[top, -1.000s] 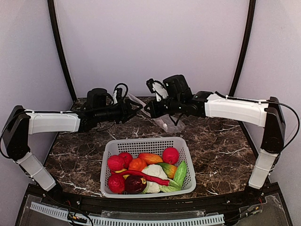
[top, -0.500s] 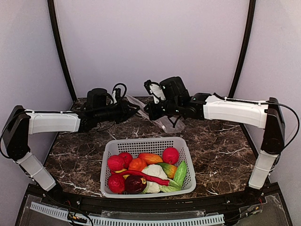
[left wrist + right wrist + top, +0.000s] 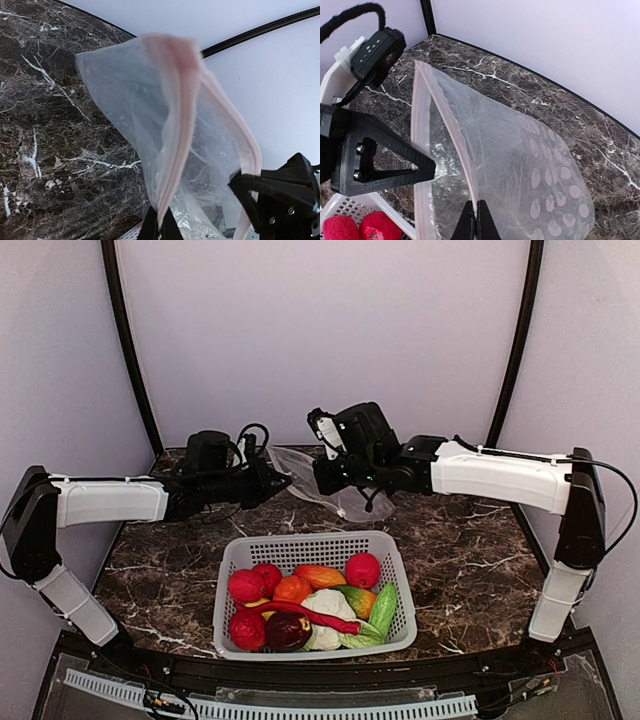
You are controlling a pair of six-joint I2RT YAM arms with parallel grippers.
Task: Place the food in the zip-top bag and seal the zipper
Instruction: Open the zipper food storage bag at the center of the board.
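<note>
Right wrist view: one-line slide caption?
Left gripper and right gripper each pinch one lip of the zip-top bag, mouth held open near the basket.

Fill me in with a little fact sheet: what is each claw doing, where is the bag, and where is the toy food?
left gripper: shut on one lip of the zip-top bag
right gripper: shut on the opposite lip
zipper: unsealed, its two strips pulled apart
bag position: held up between the grippers, on the far side of the basket
food: piled in the basket, none seen in the bag
</note>
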